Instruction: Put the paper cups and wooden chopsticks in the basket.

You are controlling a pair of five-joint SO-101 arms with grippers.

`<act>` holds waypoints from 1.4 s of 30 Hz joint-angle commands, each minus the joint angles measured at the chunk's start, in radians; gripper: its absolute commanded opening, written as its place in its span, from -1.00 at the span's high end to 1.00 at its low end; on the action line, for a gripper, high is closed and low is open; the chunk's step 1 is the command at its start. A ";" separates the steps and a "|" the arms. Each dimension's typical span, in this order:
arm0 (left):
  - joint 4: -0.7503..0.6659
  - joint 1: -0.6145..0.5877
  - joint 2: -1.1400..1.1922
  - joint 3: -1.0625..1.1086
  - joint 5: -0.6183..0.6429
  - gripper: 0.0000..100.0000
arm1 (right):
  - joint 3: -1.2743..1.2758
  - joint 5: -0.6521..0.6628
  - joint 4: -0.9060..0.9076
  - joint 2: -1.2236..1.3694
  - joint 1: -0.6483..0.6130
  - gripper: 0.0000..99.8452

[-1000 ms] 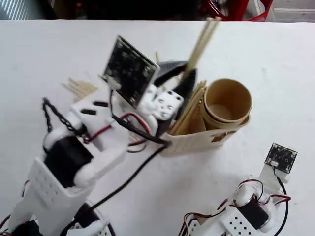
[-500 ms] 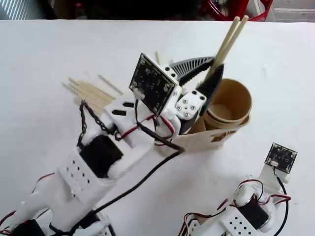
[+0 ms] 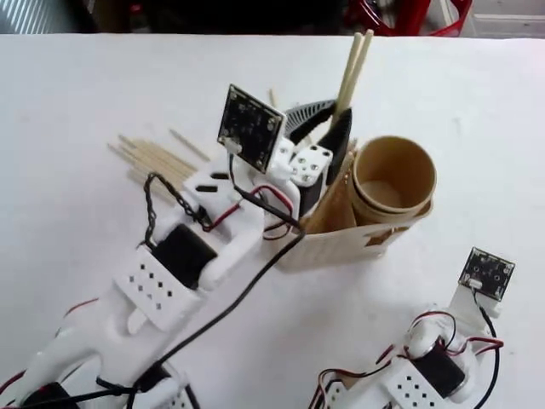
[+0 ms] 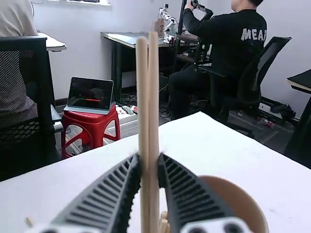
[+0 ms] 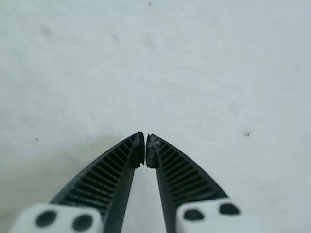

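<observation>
My left gripper is shut on a pair of wooden chopsticks and holds them nearly upright over the left end of the cream basket. In the left wrist view the chopsticks stand clamped between the black fingers of that gripper, with a paper cup just below. Stacked brown paper cups sit in the basket's right half, beside several chopsticks leaning inside. More loose chopsticks lie on the table to the left. My right gripper is shut and empty over bare tabletop.
The white table is bare to the right of the basket. The right arm rests folded at the front right, its camera board close to the basket's corner. A red stool stands beyond the far edge.
The left arm swung the held chopsticks right over the cups, then back left; they now stand more upright over the basket's left end. The right arm has not moved.
</observation>
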 commanded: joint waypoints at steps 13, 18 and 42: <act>-0.018 -0.012 -0.039 -0.006 0.011 0.82 | 0.009 -0.003 -0.010 -0.008 0.007 0.96; 0.014 -0.076 -0.096 -0.017 0.011 0.82 | 0.009 -0.003 -0.010 -0.008 0.007 0.96; 0.450 -0.828 0.745 -0.226 -0.055 0.70 | 0.009 -0.003 -0.010 -0.008 0.007 0.96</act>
